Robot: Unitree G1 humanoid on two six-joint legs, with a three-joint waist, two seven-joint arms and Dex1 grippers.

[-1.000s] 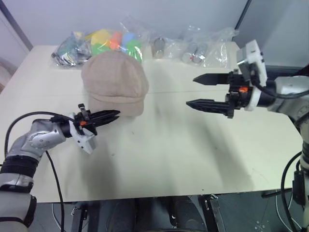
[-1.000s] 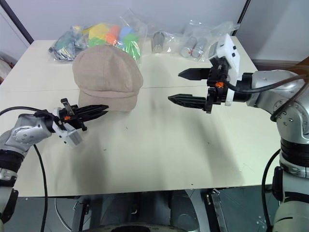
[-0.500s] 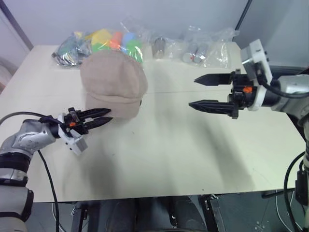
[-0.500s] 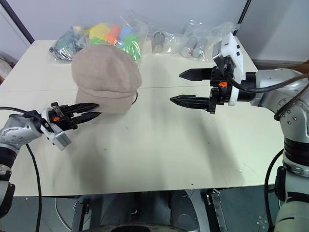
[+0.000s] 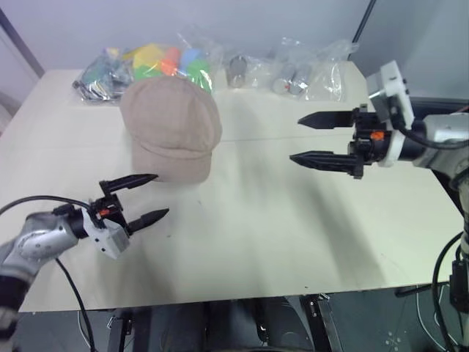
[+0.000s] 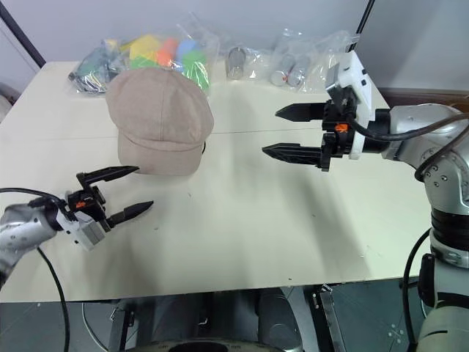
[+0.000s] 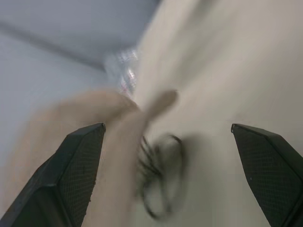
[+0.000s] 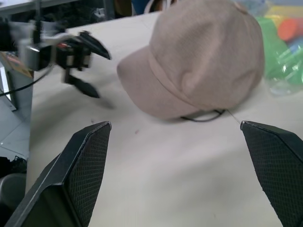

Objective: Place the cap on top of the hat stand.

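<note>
Tan cap (image 5: 171,126) sits over hat stand, brim toward robot; black wire base (image 8: 204,116) peeks out beneath.

Silver-grey metal arms are trailing black cables, each carrying a white wrist block, orange accents and tapered, textured black fingers (image 5: 139,198).

Plain beige cap (image 5: 171,126), black wire hat stand (image 8: 204,116), cream table (image 5: 278,220)

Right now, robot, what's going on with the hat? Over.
Both hands open, left hand and right hand clear of the cap. Cap sits over the stand. Nothing in the way.
</note>
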